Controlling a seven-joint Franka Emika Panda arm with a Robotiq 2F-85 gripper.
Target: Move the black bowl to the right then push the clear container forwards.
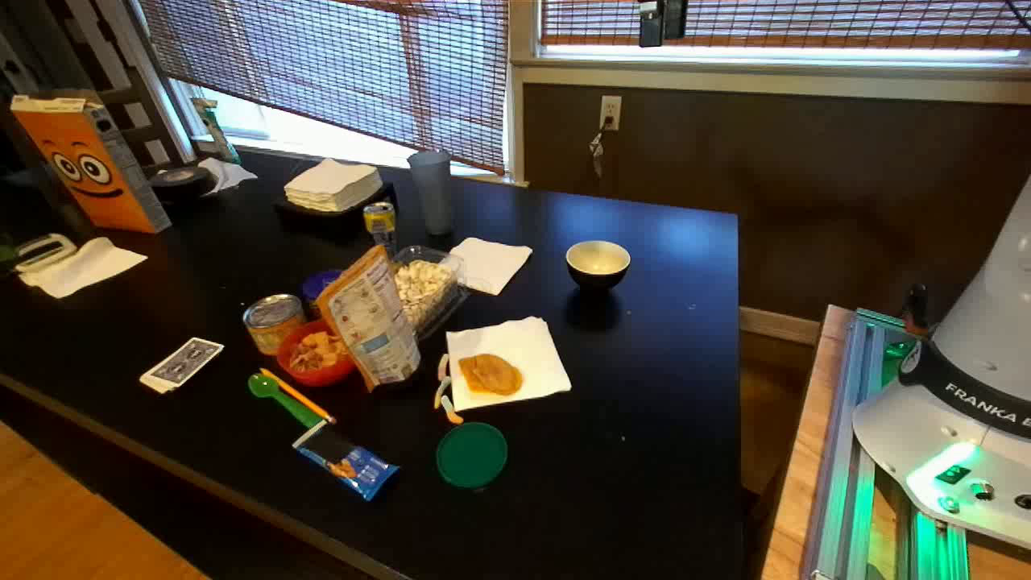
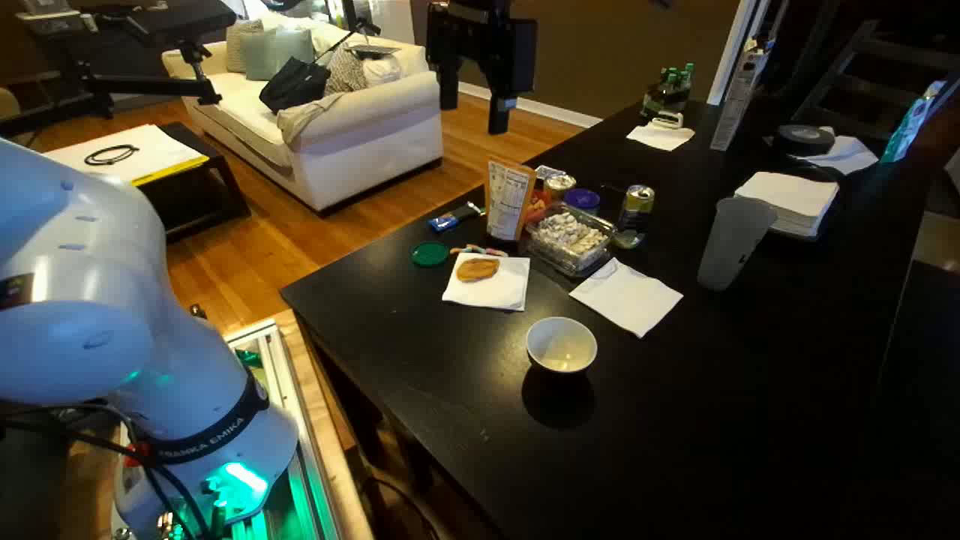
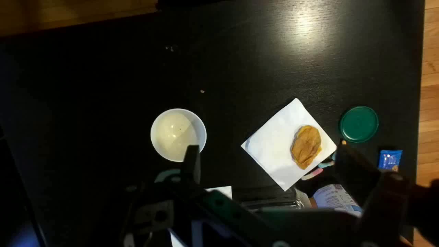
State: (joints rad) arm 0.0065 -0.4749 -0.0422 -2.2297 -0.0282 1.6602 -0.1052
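The black bowl (image 1: 597,279), dark outside and cream inside, stands upright on the black table and looks empty. It also shows in an exterior view (image 2: 561,349) and at the left of the wrist view (image 3: 175,137). The clear container (image 1: 445,314), filled with pale pieces, stands behind a printed bag; it also shows in an exterior view (image 2: 564,257). In the wrist view the container (image 3: 271,203) is mostly hidden by the gripper. My gripper (image 2: 475,112) is open and empty, high above the table; in the wrist view (image 3: 267,149) its fingers are wide apart.
A napkin with a brown food piece (image 1: 491,374) lies near bowl and container. The snack bag (image 1: 370,322) stands against the container's side. Near it are a red bowl (image 1: 322,372), a can (image 1: 274,322), a bare napkin (image 1: 495,262), a tall cup (image 1: 433,193) and a green disc (image 1: 472,455).
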